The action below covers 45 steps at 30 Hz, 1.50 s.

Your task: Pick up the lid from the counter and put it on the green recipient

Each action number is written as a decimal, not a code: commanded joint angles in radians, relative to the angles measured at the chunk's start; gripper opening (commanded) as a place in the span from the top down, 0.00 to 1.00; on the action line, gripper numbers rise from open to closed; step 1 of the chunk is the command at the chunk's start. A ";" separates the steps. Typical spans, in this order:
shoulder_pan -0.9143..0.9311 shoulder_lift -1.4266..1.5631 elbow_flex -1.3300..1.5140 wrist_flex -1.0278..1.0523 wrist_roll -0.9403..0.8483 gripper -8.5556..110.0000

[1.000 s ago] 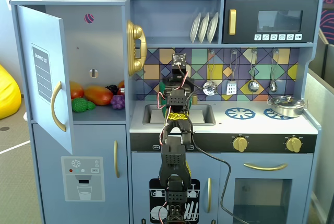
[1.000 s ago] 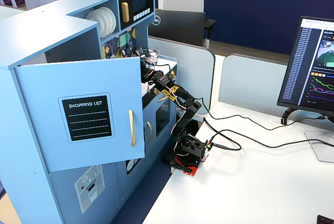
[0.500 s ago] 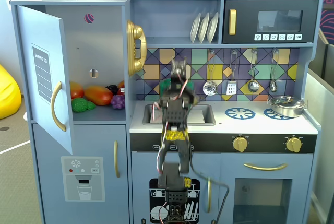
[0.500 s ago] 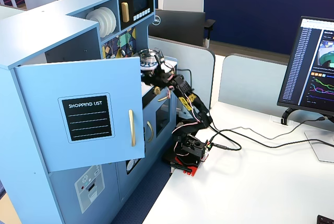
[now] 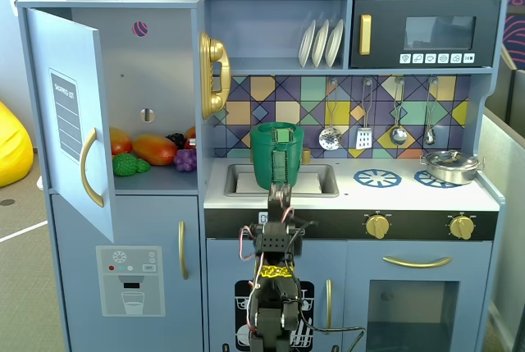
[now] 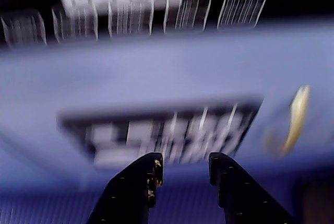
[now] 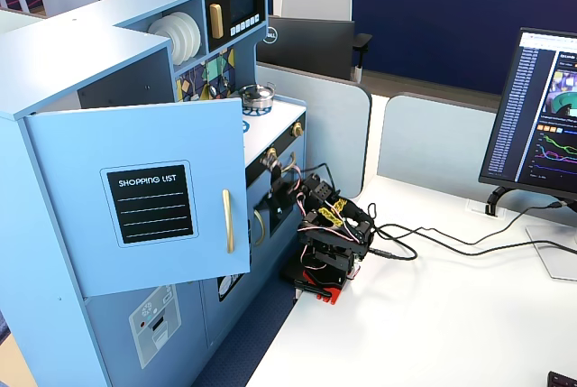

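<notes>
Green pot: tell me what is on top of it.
The lid sits on the green pot, its raised handle up. The pot's inside is covered by the lid, so nothing in it can be seen.

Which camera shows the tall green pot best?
A fixed view from the front: the tall dark green ribbed plastic pot stands at the sink, facing us. The other fixed view hides it behind the door; the wrist view is blurred.
</notes>
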 commanded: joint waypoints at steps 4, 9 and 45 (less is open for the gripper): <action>-0.046 0.028 0.221 0.040 0.127 0.93; -0.075 0.028 0.249 0.255 0.206 0.93; -0.017 0.029 0.249 0.508 0.083 0.87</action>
